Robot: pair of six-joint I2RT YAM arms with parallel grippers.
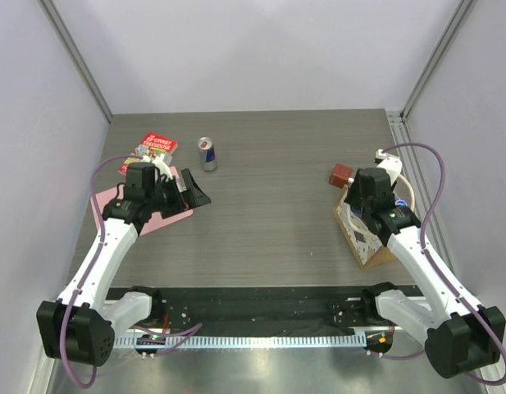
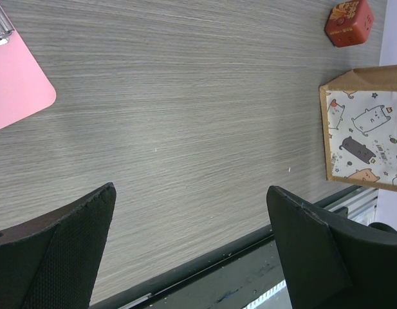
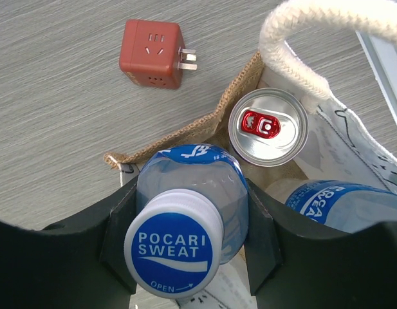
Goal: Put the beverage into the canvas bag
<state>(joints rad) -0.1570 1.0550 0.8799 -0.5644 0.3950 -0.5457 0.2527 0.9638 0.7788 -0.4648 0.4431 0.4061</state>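
Observation:
My right gripper point(image 3: 185, 215) is shut on a Pocari Sweat bottle point(image 3: 188, 187) with a white and blue cap, holding it upright at the mouth of the canvas bag point(image 3: 185, 136). The bag holds a silver can with a red tab point(image 3: 267, 127) and a second Pocari bottle point(image 3: 343, 203). Its cream rope handle point(image 3: 314, 26) arches above. In the top view the right gripper point(image 1: 357, 215) is over the bag point(image 1: 369, 246). My left gripper point(image 1: 193, 194) is open and empty at the left, its fingers point(image 2: 56, 251) wide apart. A blue and silver can point(image 1: 207, 153) stands at the back left.
A red cube plug adapter point(image 1: 342, 174) lies just behind the bag and shows in the right wrist view point(image 3: 152, 55). A pink board point(image 1: 146, 215) lies under the left arm, with a red book behind it. The left wrist view shows the bag's cat-print side point(image 2: 369, 129).

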